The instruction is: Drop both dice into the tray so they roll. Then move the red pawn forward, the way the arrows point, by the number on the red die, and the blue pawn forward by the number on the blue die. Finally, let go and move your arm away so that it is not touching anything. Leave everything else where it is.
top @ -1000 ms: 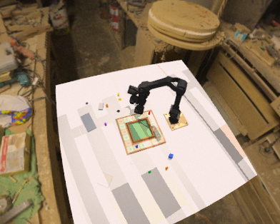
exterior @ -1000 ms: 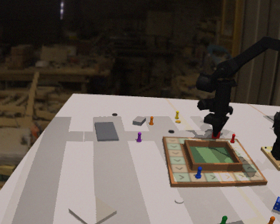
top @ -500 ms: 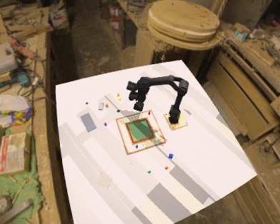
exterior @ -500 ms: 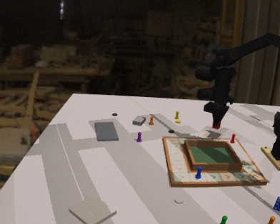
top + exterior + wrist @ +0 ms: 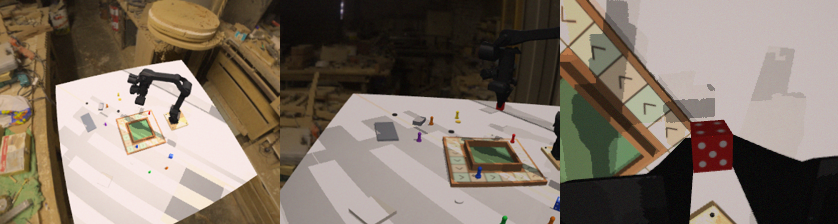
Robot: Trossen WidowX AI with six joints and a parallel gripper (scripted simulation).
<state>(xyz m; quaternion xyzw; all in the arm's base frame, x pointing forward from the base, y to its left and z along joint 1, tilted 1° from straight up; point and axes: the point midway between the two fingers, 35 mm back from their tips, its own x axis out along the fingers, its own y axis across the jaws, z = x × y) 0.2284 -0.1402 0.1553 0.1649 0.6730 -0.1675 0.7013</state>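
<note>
The black parallel-jaw gripper [image 5: 140, 101] [image 5: 500, 104] [image 5: 709, 142] is holding a small red cube die with pale pips [image 5: 500, 106] [image 5: 712, 152], its fingers closing on two opposite sides; five pips are showing on the side facing the wrist view. In the top view, the die is being hidden beneath the gripper.

The square, wood-edged game board [image 5: 126, 137] [image 5: 498, 185] [image 5: 647, 106] is lying near the gripper, to its left in the wrist view. The brown-walled, green-floored tray [image 5: 144, 139] [image 5: 494, 166] [image 5: 610, 112] is occupying the board's middle, apart from the gripper and the red die. The glossy red pawn [image 5: 149, 113] [image 5: 513, 138] is standing on the board's side nearest the gripper; the blue pawn [image 5: 136, 146] [image 5: 479, 172] is standing across the tray from the gripper. The blue cube die [image 5: 171, 156] [image 5: 557, 203] is resting on the pale table [image 5: 118, 192] [image 5: 351, 200] [image 5: 735, 30], well apart from the gripper and beyond the board. The purple pawn [image 5: 105, 124] [image 5: 419, 137] and yellow pawn [image 5: 118, 94] [image 5: 457, 115] are standing to the gripper's left in the exterior view.
</note>
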